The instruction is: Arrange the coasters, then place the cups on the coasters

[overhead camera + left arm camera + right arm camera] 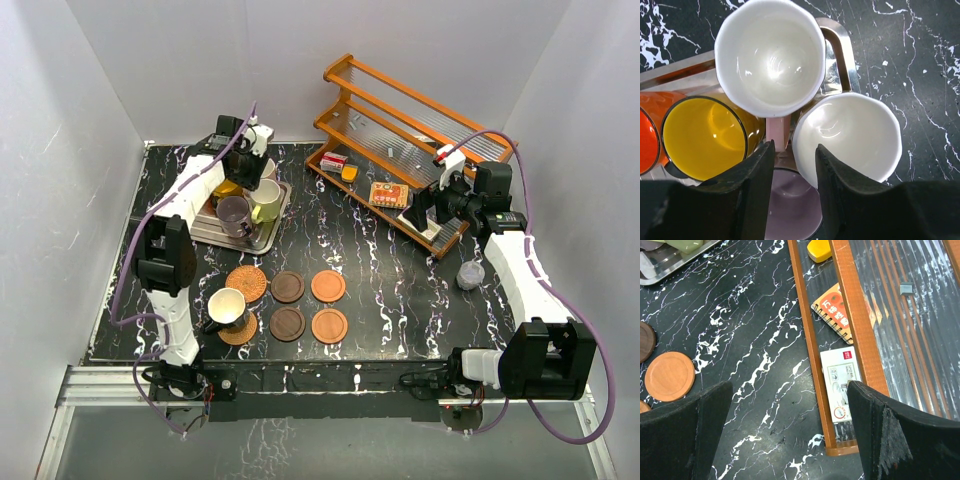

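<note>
My left gripper (254, 166) hangs over the metal tray (268, 240) of cups. In the left wrist view its jaws (792, 147) stand narrowly apart around the pink handle (777, 132) of the cream-pink cup (770, 55), above the lilac cup (792, 210). The pale yellow-green cup (847, 135) touches the right finger; the yellow cup (702, 137) and orange cup (646, 142) sit to the left. The black cup (226, 307) stands on a woven coaster (240, 331). Five bare coasters (288, 287) lie beside it in two rows. My right gripper (422, 214) (790, 385) is open and empty by the rack.
A wooden two-shelf rack (410, 140) stands at the back right with a notebook (388, 195), a small red-white box (333, 161) and a white card box (840, 385) on its lower shelf. A small translucent grey cup (470, 273) sits near the right arm.
</note>
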### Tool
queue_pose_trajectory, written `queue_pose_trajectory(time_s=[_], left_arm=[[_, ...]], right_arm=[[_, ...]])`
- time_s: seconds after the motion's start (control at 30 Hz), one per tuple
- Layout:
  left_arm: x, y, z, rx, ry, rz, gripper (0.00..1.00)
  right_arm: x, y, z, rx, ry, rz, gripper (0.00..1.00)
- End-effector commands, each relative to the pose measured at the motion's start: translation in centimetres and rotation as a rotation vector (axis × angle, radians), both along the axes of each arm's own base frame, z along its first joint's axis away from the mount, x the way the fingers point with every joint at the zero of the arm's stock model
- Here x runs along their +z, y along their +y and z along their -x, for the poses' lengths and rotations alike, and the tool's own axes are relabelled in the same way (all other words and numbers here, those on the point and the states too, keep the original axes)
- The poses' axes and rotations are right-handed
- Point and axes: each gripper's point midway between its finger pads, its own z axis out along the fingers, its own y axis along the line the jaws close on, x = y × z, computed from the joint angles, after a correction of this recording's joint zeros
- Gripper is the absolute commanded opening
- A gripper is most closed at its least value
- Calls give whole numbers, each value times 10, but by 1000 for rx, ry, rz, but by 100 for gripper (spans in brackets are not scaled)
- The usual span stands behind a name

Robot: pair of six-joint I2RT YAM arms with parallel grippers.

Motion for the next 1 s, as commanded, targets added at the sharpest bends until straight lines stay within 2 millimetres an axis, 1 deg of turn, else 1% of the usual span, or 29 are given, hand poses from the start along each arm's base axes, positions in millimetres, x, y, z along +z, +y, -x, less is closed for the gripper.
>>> queue_pose_trajectory(time_s=[0.0, 0.2, 0.43, 0.63, 0.97], left_arm=[[10, -6, -6, -5, -5, 40, 36], [5, -9, -10, -3, 14, 44, 33], [4, -12, -9, -15, 22, 57, 26], [3, -14, -9, -27, 29, 62, 24], [-6, -16, -10, -46, 53, 55, 22]], right_arm=[[12, 0, -7, 10, -64, 2, 98], [13, 0, -6, 15, -68, -1, 98], [13, 1, -6, 17, -72, -1, 98], [12, 0, -6, 17, -70, -1, 98], [10, -1, -6, 13, -67, 3, 98]])
